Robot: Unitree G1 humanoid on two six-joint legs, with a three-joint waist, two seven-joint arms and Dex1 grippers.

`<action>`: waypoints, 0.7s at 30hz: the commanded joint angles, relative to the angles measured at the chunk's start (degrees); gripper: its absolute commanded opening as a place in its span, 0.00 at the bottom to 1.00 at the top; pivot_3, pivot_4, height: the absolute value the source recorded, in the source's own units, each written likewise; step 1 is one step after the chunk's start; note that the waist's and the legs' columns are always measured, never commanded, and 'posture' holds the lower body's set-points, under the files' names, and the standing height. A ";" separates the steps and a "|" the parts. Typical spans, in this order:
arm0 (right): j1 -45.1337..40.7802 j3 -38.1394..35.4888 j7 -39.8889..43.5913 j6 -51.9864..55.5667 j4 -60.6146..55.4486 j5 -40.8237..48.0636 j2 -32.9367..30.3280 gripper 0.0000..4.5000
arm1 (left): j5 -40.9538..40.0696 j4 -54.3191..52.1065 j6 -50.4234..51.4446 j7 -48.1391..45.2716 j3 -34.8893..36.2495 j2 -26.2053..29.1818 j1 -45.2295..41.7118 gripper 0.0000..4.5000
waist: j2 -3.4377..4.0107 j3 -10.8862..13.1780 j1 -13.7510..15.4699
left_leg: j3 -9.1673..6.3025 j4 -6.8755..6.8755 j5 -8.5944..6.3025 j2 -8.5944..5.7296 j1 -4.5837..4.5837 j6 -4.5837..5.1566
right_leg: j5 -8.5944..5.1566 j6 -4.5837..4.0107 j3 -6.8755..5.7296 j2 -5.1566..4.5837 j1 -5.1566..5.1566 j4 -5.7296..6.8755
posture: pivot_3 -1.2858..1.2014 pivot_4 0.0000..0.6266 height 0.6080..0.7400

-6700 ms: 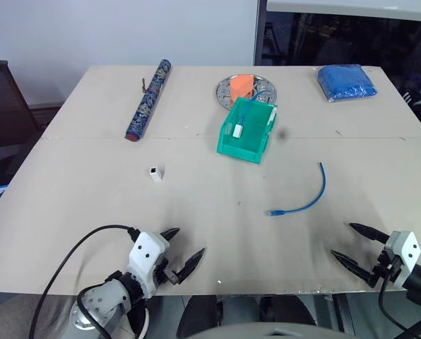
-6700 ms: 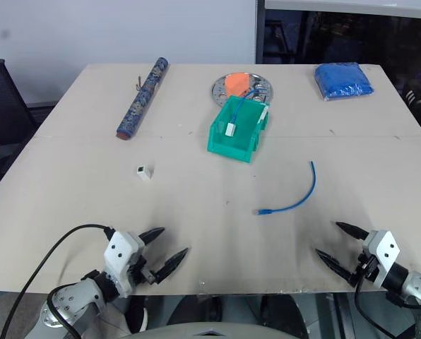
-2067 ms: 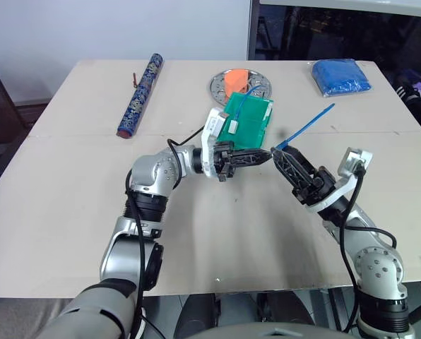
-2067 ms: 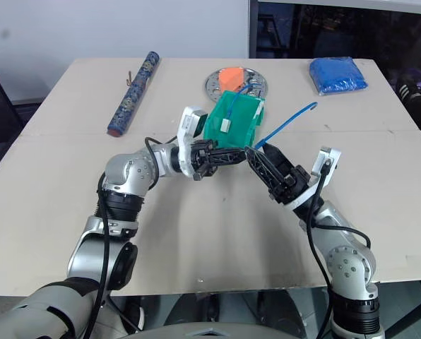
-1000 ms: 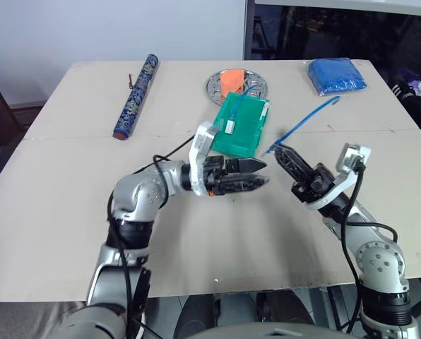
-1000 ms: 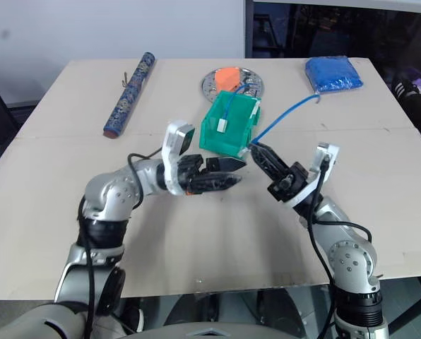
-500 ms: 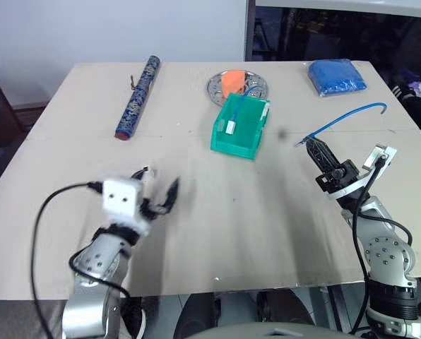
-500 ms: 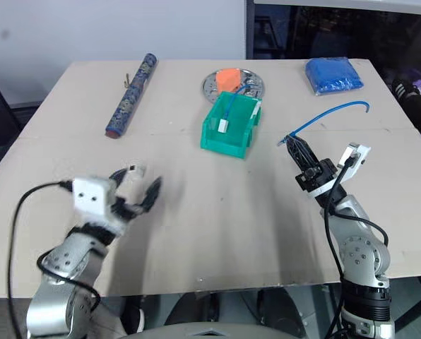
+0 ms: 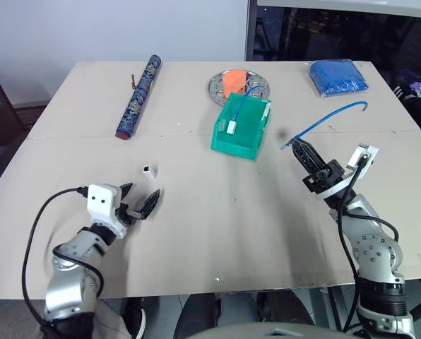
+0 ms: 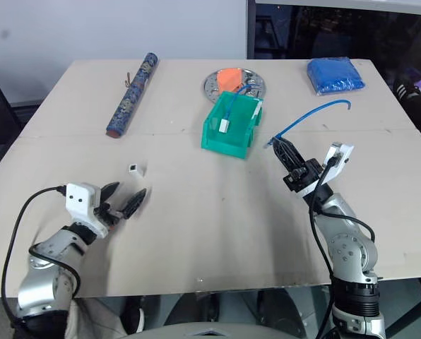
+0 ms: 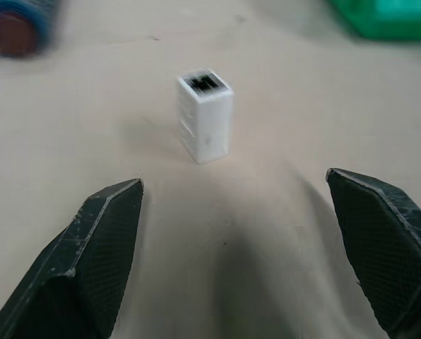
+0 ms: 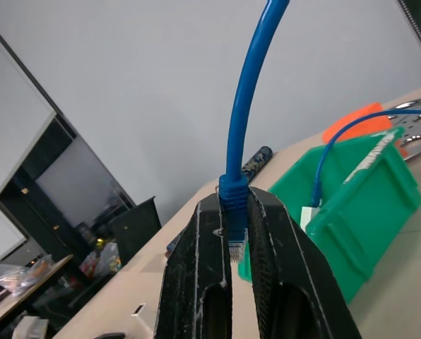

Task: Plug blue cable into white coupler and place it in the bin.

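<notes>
Gripping the cable [image 9: 329,118] near one plug, the right gripper [image 9: 301,147] has its fingers [image 12: 203,254] pressed together on the blue boot, the clear plug sticking out past the fingertips to the left. That gripper is raised over the table [image 9: 232,212], right of the bin [image 9: 240,128], and points up and toward the left; the rest of the cable arcs up and away to the right with its far end free in the air.

The left gripper [image 9: 140,200] sits low near the table's front left, fingers [image 11: 97,247] spread wide apart and holding nothing. The coupler [image 9: 148,169] stands upright on the table just beyond those fingertips, apart from them, its dark socket facing up; in the left wrist view it lies between the two fingers but further out.

The bin rests at mid table, with another blue cable and a white piece inside it. Behind it is a silver plate [image 9: 256,90] bearing an orange piece. A patterned blue roll [image 9: 138,97] lies at the far left, and a blue cloth bundle [image 9: 339,76] at the far right corner.
</notes>
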 commanded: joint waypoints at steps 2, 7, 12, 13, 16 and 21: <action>-0.84 -0.09 -0.12 -0.49 -1.53 0.15 0.38 0.00 | 0.83 15.32 -6.45 -11.37 -1.38 7.30 -7.67 0.94 | 0.05 0.03 -0.05 | -0.05 0.00 0.01 0.00 0.04 -0.01 | 0.00 0.00 -0.03 0.05 0.01 0.01 | 0.52 0.24 1.00; -1.13 0.49 -0.51 -0.46 -1.71 -0.41 0.91 0.00 | 3.74 31.33 -13.72 -21.19 -6.13 10.30 -20.38 0.94 | 0.02 0.02 0.17 | -0.03 0.04 0.00 -0.07 -0.01 0.00 | 0.00 0.01 -0.06 0.03 0.00 0.02 | 0.52 0.24 1.00; -1.10 0.47 -0.91 -0.51 -2.14 -0.60 1.03 0.00 | 8.83 44.68 -22.44 -28.31 -12.03 10.60 -31.91 0.94 | 0.01 0.01 -0.25 | 0.00 0.06 0.00 -0.11 -0.05 0.00 | 0.00 0.01 -0.10 0.24 -0.03 0.05 | 0.52 0.24 1.00; -0.99 0.39 -1.11 -0.57 -2.34 -0.68 1.04 0.00 | 10.02 47.09 -24.08 -29.13 -13.18 10.37 -34.42 0.94 | 0.01 0.02 -0.36 | 0.01 0.06 0.00 -0.11 -0.06 0.00 | 0.00 0.01 -0.08 0.24 -0.04 0.06 | 0.52 0.24 1.00; -0.58 0.15 -1.57 -0.71 -3.05 -0.86 0.98 0.00 | 12.44 52.86 -27.63 -30.81 -15.40 10.19 -39.53 0.94 | 0.00 0.03 -0.33 | 0.02 0.05 0.00 -0.10 -0.09 0.00 | 0.00 0.01 -0.09 0.24 -0.10 0.06 | 0.52 0.24 1.00; 0.41 -0.07 -2.52 -1.04 -4.29 -1.10 0.94 0.00 | 14.09 57.47 -30.84 -35.09 -16.96 10.98 -41.51 0.94 | 0.00 0.03 -0.77 | 0.03 0.05 0.00 -0.07 -0.09 0.00 | 0.01 0.02 -0.06 0.19 -0.11 0.08 | 0.52 0.24 1.00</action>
